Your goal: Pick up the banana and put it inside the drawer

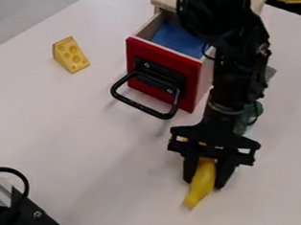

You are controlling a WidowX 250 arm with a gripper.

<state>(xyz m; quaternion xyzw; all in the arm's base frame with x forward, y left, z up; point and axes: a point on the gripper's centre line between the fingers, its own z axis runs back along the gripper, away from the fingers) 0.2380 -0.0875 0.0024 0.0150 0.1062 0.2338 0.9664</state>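
Banana [201, 188] looks gripped by the hand [204, 183]; best raise it above the drawer [164, 57] front before lowering.

We count one banana [200, 190], one cheese [70, 55], one drawer [194, 83], one handle [143, 107], one desk [81, 129], one arm [236, 67], one gripper [204, 183] with two fingers [224, 172], and at least one green thing [253, 109] partly hidden behind the arm.

Cheese [75, 59] on table [81, 134], left of drawer [136, 58]. Handle [139, 105] on drawer front. Banana [200, 190] before drawer, off right, between fingers of gripper [204, 181].
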